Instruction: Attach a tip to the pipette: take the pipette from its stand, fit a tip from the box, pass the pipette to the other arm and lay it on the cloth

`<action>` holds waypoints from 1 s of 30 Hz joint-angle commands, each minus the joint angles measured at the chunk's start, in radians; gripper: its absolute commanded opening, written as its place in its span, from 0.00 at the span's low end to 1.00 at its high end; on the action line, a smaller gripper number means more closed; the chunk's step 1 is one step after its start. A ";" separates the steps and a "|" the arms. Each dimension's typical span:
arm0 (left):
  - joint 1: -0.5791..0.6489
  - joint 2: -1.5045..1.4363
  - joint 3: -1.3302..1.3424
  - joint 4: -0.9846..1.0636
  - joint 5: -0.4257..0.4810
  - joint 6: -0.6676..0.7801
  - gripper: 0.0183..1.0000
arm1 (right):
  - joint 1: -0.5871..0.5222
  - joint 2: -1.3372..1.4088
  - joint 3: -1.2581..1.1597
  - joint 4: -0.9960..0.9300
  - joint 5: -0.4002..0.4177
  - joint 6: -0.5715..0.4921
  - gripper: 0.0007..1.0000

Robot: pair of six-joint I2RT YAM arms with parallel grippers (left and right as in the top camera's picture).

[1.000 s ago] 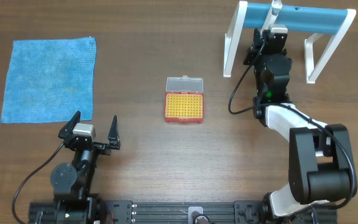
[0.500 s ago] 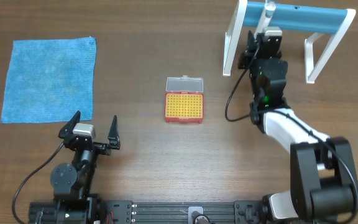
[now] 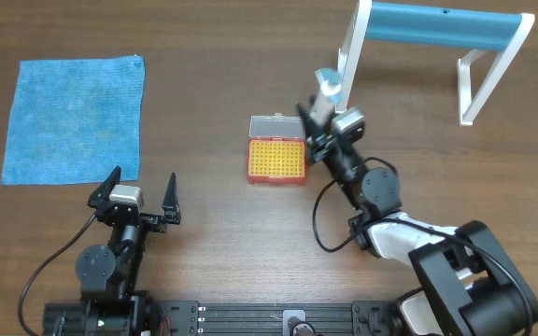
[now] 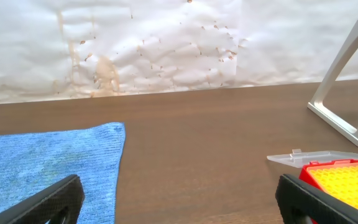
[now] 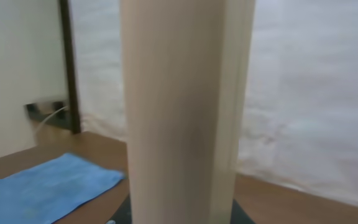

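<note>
Dark brown wood-grain table [image 3: 213,233], even light, soft sheen. Beyond far edge: white wall covering [image 4: 166,43], wrinkled (paper or plastic sheet, cannot tell), brownish stains on it. Dark upright post [image 5: 66,62] against pale wall, cable [image 5: 45,112] near its foot.

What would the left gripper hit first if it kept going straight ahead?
Likely nothing at first: the left gripper points along bare table between the blue cloth and the tip box; depth is unclear.

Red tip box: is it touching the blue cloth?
Apart. Top view shows bare wooden table between the red tip box and the blue cloth.
</note>
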 commanded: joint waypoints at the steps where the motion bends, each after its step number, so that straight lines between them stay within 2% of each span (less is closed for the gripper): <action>1: -0.003 -0.005 -0.002 -0.005 0.003 -0.005 1.00 | 0.093 0.053 -0.006 0.012 -0.061 0.014 0.08; 9: -0.003 -0.005 -0.002 -0.005 0.003 -0.005 1.00 | 0.120 0.169 0.051 0.013 -0.089 0.014 0.08; 30: -0.003 -0.005 -0.002 -0.005 0.003 -0.005 1.00 | 0.121 0.349 0.185 0.013 -0.092 0.040 0.08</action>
